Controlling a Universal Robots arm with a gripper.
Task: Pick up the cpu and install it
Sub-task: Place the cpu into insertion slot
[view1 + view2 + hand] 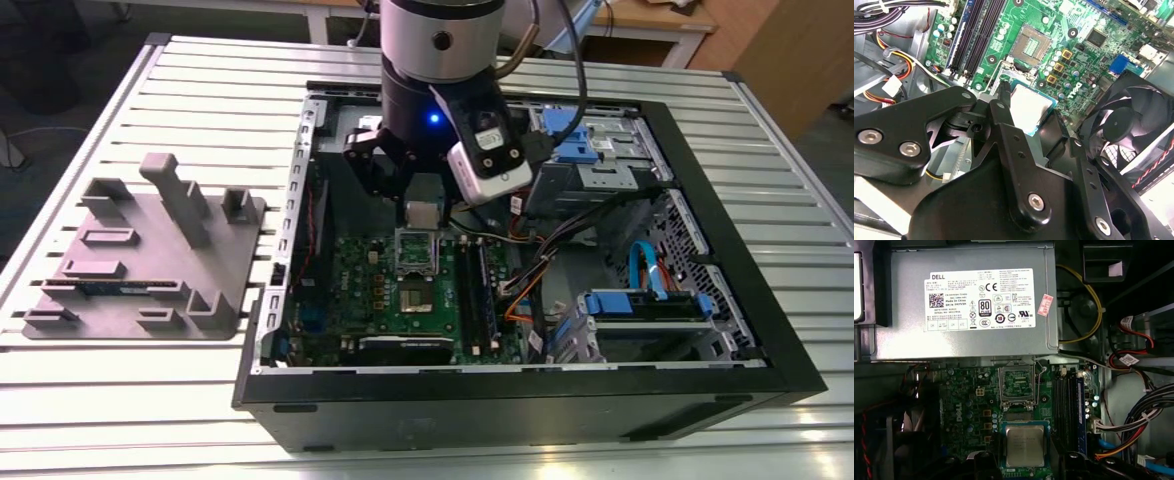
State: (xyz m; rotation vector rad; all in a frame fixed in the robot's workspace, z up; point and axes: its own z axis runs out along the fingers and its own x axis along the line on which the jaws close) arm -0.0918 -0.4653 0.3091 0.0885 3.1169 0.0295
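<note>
Clearly the jaws are closed on the cpu (1025,445) by its edges, holding it above the motherboard (966,405), near the open socket (1016,383). Lowered off-square or shifted, it could bend the socket's pins or slip from that thin grip.

The robot arm's last segment is a thick cylinder of polished silver-grey metal (441,40), ending in a black collar where a small blue light (434,119) glows. Thin black cables (582,80) run alongside it. A white, rounded camera housing with dark lens windows (489,158) is mounted on its side. Beneath the collar is the matte black gripper (422,210), built from flat, angular black linkage bars (914,130). In the second wrist view these bars are joined by round silver screw heads (1035,201), and the narrow black fingers (1004,117) have small holes along their length.
</note>
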